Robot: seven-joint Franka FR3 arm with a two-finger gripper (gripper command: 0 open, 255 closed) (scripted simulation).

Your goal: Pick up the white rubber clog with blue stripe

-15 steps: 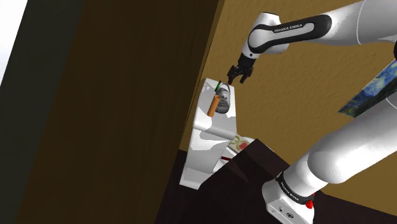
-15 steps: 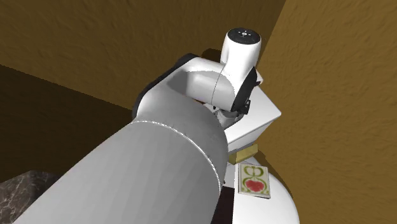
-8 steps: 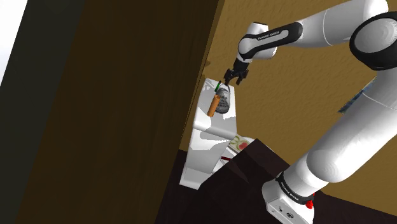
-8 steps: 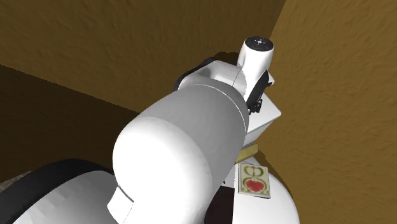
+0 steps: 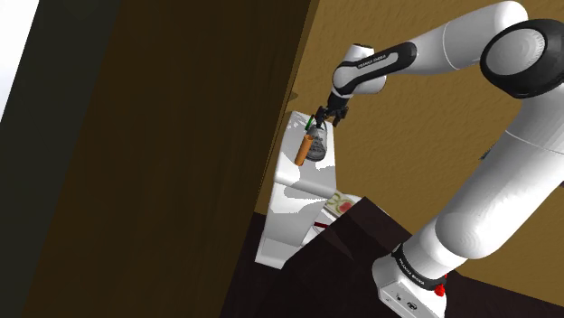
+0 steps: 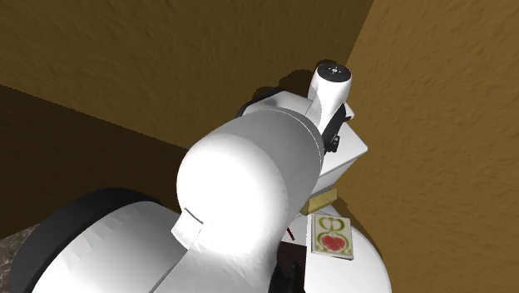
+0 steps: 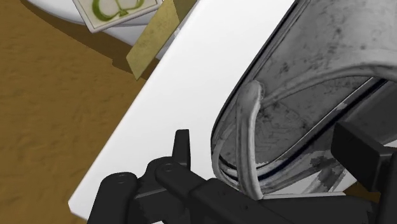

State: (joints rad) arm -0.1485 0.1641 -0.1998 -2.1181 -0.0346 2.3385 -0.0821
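The clog (image 7: pixel 299 76) is a mottled grey-white shoe with a thin dark line along its rim and a pale heel strap curving across its opening. It lies on the flat top of a white unit (image 7: pixel 191 83). In the shoulder view the clog (image 5: pixel 317 152) sits near the far end of that unit (image 5: pixel 303 194), close to the tan wall, with an orange cylinder (image 5: pixel 305 150) just beside it on the shoulder view's left.

The gripper (image 7: pixel 267 137) is spread wide and straddles the clog. One black finger (image 7: pixel 182 151) stands over bare white surface, apart from the strap. The other finger (image 7: pixel 359 147) is close against the shoe's opposite edge; whether it touches cannot be told. The clog is between the fingers but not clasped. In the shoulder view the gripper (image 5: pixel 318 125) hangs directly over the shoe.

Beyond the unit's edge lie a card with a green emblem (image 7: pixel 114 9) and a tan strip (image 7: pixel 153 41). In the second exterior view the white arm (image 6: pixel 249 191) looms in front, and the card (image 6: pixel 333 235) lies on a rounded white surface.
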